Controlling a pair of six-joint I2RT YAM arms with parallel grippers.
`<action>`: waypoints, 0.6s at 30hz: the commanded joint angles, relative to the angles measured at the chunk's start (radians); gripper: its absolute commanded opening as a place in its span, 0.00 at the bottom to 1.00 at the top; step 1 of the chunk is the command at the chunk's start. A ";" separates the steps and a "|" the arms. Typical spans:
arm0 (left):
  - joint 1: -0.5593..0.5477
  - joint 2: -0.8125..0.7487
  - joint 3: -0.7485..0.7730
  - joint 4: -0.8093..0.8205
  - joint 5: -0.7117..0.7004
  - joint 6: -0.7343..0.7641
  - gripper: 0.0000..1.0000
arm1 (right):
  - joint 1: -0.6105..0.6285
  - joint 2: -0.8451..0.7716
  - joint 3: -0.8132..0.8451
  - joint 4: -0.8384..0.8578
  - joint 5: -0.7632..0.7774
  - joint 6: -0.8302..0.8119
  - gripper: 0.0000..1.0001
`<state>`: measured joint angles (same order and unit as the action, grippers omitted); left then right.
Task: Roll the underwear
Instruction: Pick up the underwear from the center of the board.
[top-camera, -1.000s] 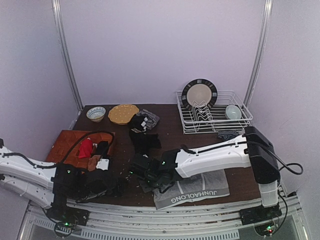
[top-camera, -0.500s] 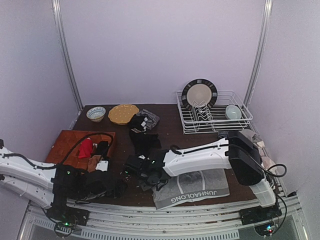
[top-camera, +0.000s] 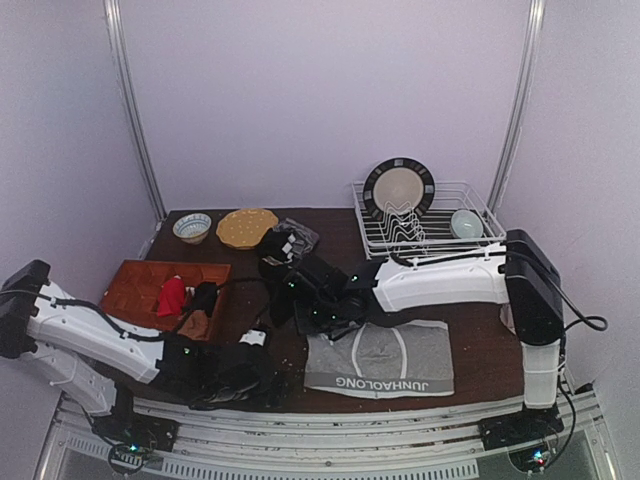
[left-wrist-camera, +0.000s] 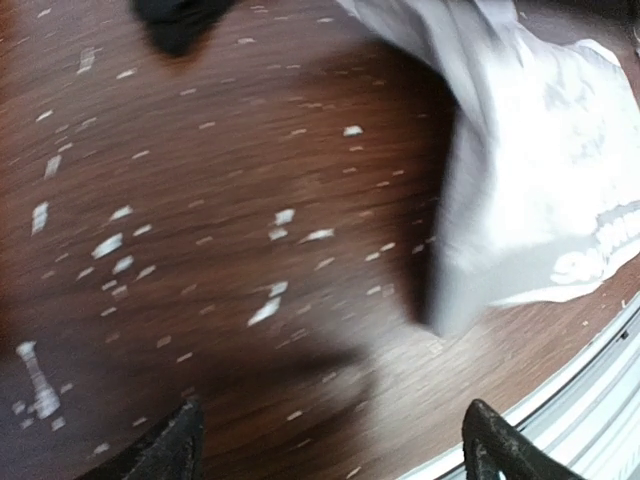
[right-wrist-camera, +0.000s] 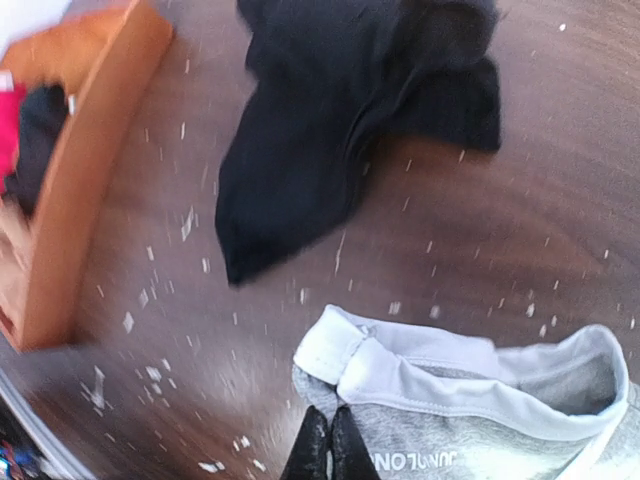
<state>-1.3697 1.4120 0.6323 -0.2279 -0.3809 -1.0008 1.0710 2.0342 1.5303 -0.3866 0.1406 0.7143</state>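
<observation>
Grey underwear (top-camera: 400, 352) flat near front edge; black underwear (right-wrist-camera: 320, 140) apparently crumpled.

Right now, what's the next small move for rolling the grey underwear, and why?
Probably raise the right pincer slightly. It is shut right at the folded leg hem of the grey underwear, yet I cannot tell whether cloth is caught. If the edge lifts, rolling can start; the left pincer hangs open over bare table beside it.
</observation>
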 joint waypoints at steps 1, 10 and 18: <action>0.010 0.075 0.084 0.091 0.018 0.078 0.88 | -0.036 -0.009 -0.035 0.048 -0.060 0.056 0.00; 0.127 0.212 0.104 0.289 0.148 0.185 0.85 | -0.063 -0.003 -0.050 0.078 -0.112 0.069 0.00; 0.219 0.247 0.018 0.507 0.334 0.285 0.61 | -0.078 -0.005 -0.064 0.098 -0.140 0.064 0.00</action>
<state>-1.1866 1.6459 0.6937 0.1162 -0.1734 -0.7879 1.0016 2.0312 1.4799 -0.3019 0.0185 0.7681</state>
